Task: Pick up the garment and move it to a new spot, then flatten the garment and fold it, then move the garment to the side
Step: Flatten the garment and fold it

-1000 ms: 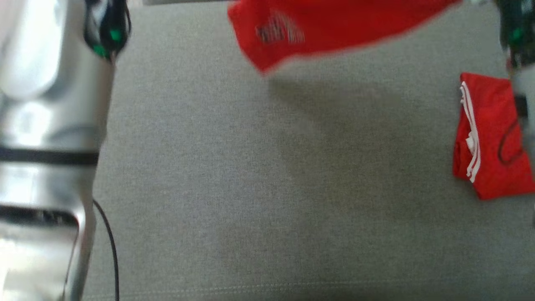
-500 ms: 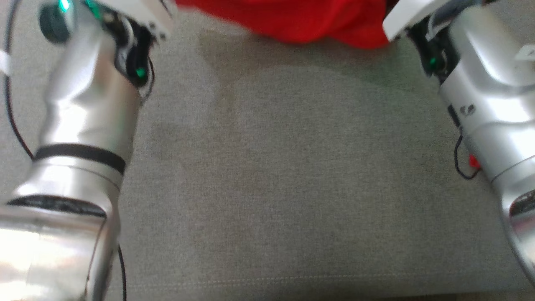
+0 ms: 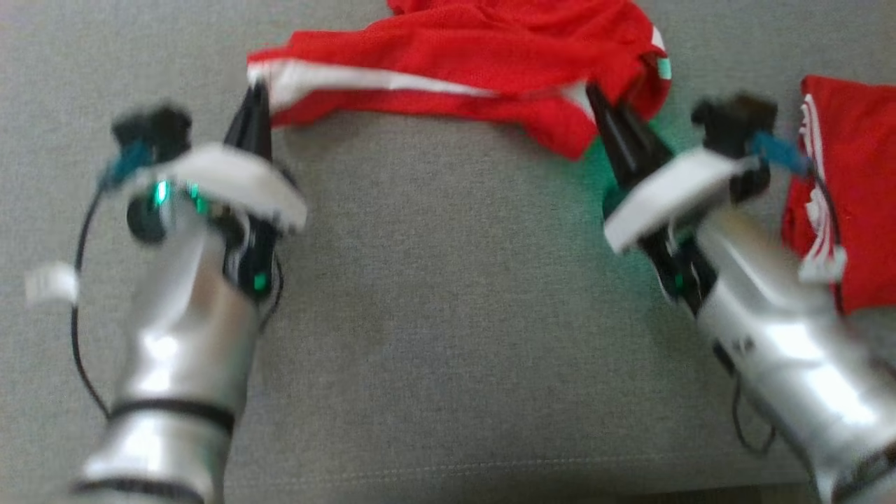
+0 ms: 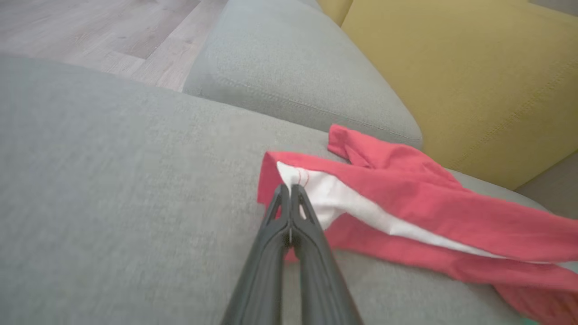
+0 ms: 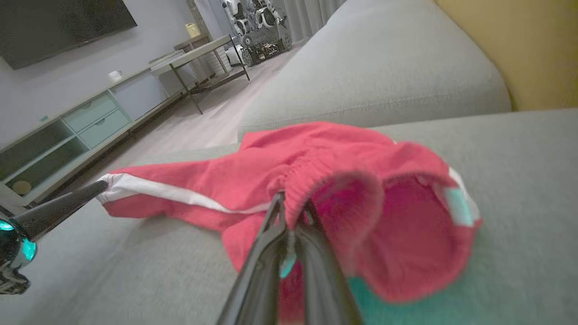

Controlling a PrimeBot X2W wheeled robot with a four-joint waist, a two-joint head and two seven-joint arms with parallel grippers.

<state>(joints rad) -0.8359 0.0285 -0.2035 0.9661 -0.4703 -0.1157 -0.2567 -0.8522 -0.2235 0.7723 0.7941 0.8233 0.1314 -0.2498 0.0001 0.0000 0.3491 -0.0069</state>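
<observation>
The right gripper [image 5: 292,204] pinches the red garment [image 5: 253,176] on the grey sofa [image 5: 519,153].

There are two red clothes: one long garment [image 3: 476,49] and one folded garment [image 3: 857,189]. There are two grippers, the left gripper [image 3: 257,89] and the right gripper [image 3: 596,92]. There is one grey sofa [image 3: 448,280] and one yellow cushion [image 4: 474,67].

Grey sofa [image 3: 448,315]; yellow cushion [image 4: 474,67]; wood floor [image 4: 90,31].

On sofa seat [image 3: 448,315]: garment [image 3: 455,49] between left pincer [image 3: 255,94] and right pincer [image 3: 595,94] (folded garment [image 3: 850,175] further right).
</observation>
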